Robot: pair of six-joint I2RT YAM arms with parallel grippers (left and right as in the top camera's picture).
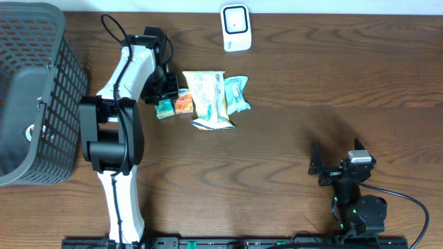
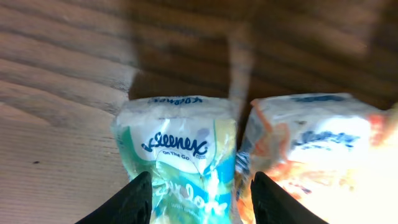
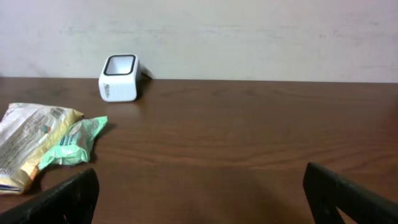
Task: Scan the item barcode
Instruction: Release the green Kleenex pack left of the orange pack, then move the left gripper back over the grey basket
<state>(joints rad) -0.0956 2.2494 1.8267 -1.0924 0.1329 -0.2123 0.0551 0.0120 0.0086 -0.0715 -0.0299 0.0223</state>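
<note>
Dark brown wooden table fills every view. Nearest, at the lower right of the overhead frame, the right gripper sits well above the wood. Its two black fingers are spread wide to the bottom corners of its own wrist view, with nothing between them.

Up the left side of the overhead frame, the white and black left arm reaches toward a row of packets in the upper middle. The left gripper hangs over the left end of that row with its jaws standing apart. Between them lies the small green Kleenex tissue pack, flat on the table. The edge of the next packet shows between the pack and the right-hand finger. The other finger overlaps the pack's edge, and whether it touches cannot be told.

Just to the right of it lies a small orange tissue pack, blurred and overexposed. Further right in the overhead frame come a larger white and yellow crinkled snack bag and a mint-green foil packet, the two touching.

A grey plastic mesh basket stands at the left edge. Farthest, at the top centre by the wall, sits the white barcode scanner, well apart from the packets.
</note>
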